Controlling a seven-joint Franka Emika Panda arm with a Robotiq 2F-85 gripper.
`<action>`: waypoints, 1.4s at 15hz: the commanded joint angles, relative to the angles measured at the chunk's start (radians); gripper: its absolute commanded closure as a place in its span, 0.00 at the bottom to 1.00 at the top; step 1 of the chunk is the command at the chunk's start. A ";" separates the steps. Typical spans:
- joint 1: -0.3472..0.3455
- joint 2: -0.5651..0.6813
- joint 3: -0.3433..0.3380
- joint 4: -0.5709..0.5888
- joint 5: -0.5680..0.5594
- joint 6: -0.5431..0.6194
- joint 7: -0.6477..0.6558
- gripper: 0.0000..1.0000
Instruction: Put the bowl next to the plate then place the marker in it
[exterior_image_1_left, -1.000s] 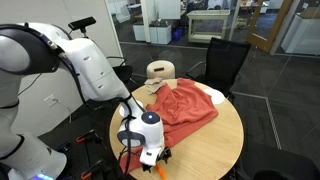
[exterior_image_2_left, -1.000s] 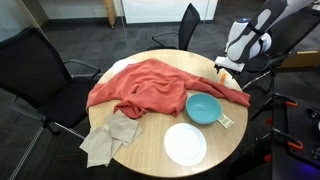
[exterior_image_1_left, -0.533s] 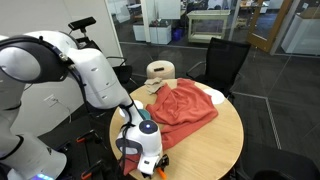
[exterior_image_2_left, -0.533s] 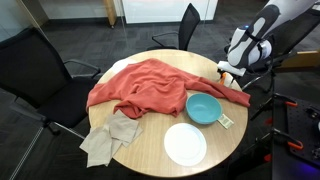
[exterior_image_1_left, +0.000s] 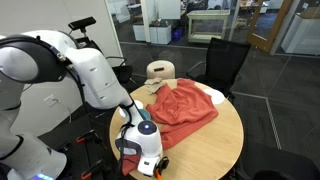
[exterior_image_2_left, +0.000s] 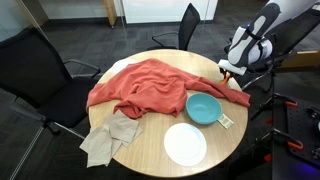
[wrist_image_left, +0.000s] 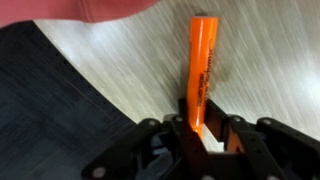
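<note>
marker (wrist_image_left: 201, 60), thin, bright orange, flat on pale table (wrist_image_left: 120, 60), straddled by hand (wrist_image_left: 204, 120)

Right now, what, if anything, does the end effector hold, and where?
The end effector straddles the marker at its near end; whether it grips cannot be told.

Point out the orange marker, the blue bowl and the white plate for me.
orange marker (wrist_image_left: 200, 70): wrist view, middle of its barrel.
blue bowl (exterior_image_2_left: 204, 107): in an exterior view, its bare inside.
white plate (exterior_image_2_left: 185, 144): in an exterior view, its bare centre.
</note>
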 joint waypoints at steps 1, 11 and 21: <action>0.029 -0.075 -0.002 -0.053 0.026 0.021 -0.034 0.98; 0.386 -0.380 -0.198 -0.164 -0.096 -0.026 0.024 0.95; 0.531 -0.441 -0.135 -0.143 -0.281 -0.122 0.009 0.95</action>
